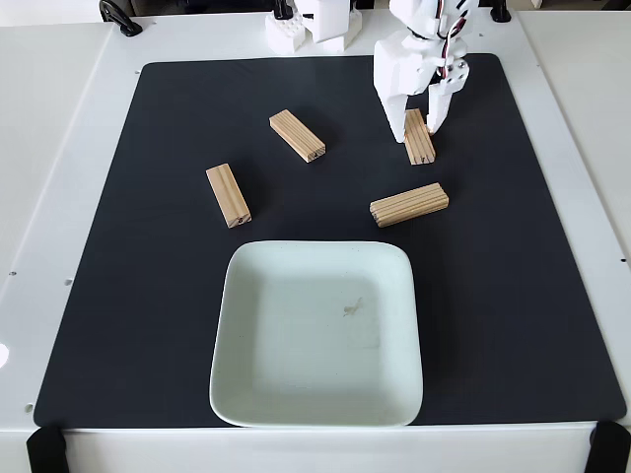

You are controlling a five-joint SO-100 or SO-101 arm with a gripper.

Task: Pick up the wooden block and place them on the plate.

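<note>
In the fixed view a black mat (118,325) covers most of the white table (49,118), and all four wooden blocks lie on it, none on the plate.

Farthest left is a wooden block (228,195) lying roughly lengthwise from far to near, well apart from the others. To its right and farther back lies a second block (297,135), set on a diagonal. Near the front edge, about mid-width, sits the plate (258,394), pale green and bare apart from a small grey smudge at its middle. Just beyond the plate's far right corner rests a third block (409,205), lying nearly crosswise and close to the rim but not touching it.

Right of centre and farther back, the white gripper (418,130) is down at the mat with its two fingers standing either side of the far end of the fourth block (421,142). The jaws look narrowly spread about the block; whether they already press on it cannot be told from here.

By this showing the task is at its very start: no block has been delivered, the first grasp seems to be in hand, and all four carries to the plate are left to do.
</note>
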